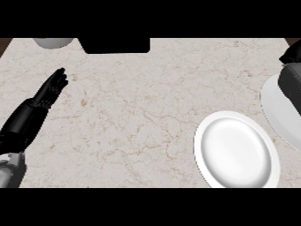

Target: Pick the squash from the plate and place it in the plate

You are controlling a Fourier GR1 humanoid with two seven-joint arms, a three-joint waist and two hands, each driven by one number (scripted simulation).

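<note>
Squash not visible. I judge it hidden under the right forearm [299,84], over the right-edge plate [269,103]. Right hand [300,50] nearer, its state I cannot tell. Left hand [51,90] rests at the counter's [133,110] left edge, fingers straight and together. Empty plate [237,150] sits at the front edge.

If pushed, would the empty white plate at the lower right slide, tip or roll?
The white plate looks shallow and broad, so a push would probably slide it across the smooth counter rather than tip or roll it. Its glossy sheen hints that the thin rim may be slippery to pinch. It appears rigid, perhaps breakable.
</note>
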